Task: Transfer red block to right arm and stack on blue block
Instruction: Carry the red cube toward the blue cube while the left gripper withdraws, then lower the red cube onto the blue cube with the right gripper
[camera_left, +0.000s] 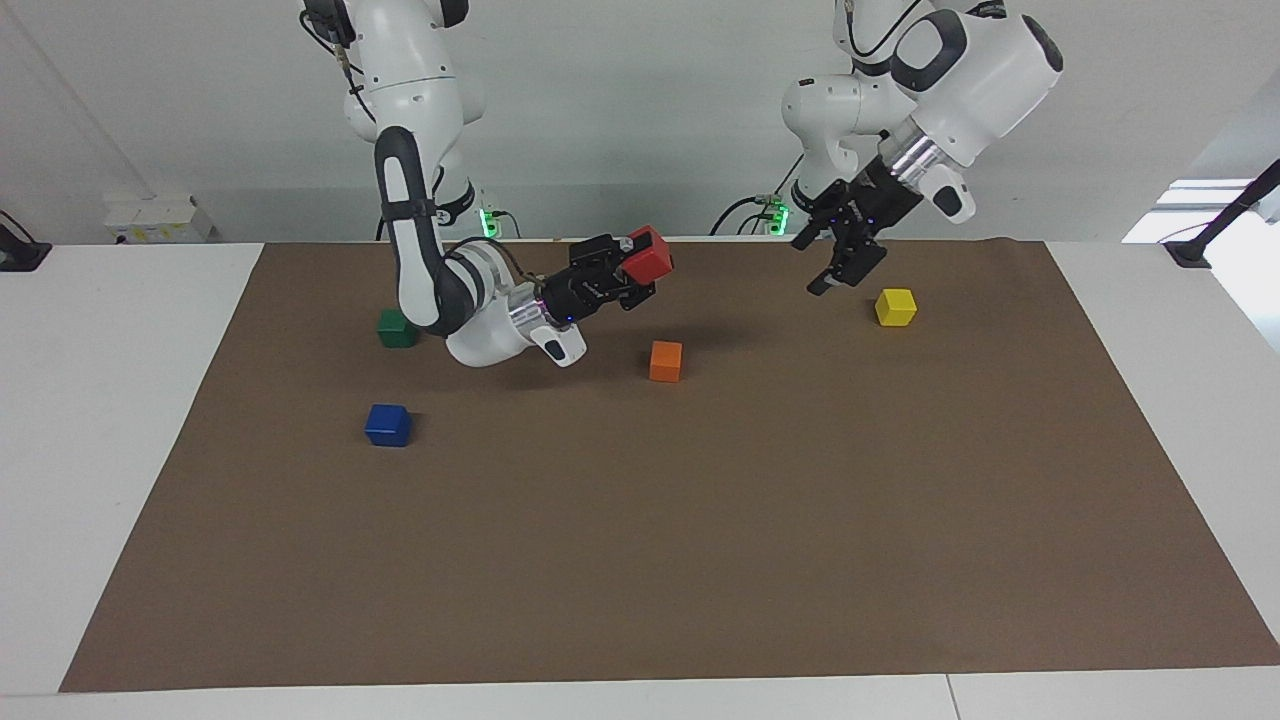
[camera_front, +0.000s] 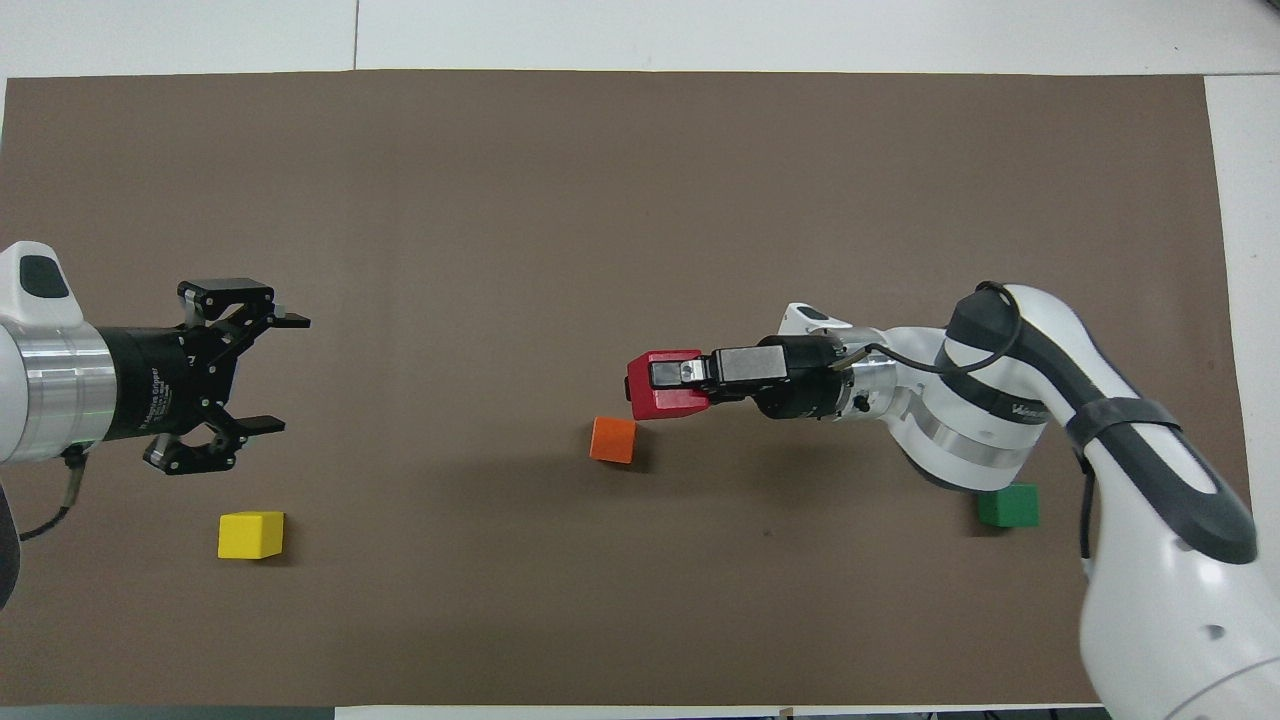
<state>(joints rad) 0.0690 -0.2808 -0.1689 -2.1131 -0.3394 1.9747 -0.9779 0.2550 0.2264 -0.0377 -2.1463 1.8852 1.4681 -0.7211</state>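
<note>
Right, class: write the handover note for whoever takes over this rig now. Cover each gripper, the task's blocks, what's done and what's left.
Right gripper: jaws shut on the red block, held in the air above the mat, near the orange block.
Left gripper: jaws open, empty, up in the air near the yellow block.
Blue block: on the mat toward the right arm's end, nothing on it.
Done: red block is with the right arm.
Left: carry it over the blue block, set it on top, release.
</note>
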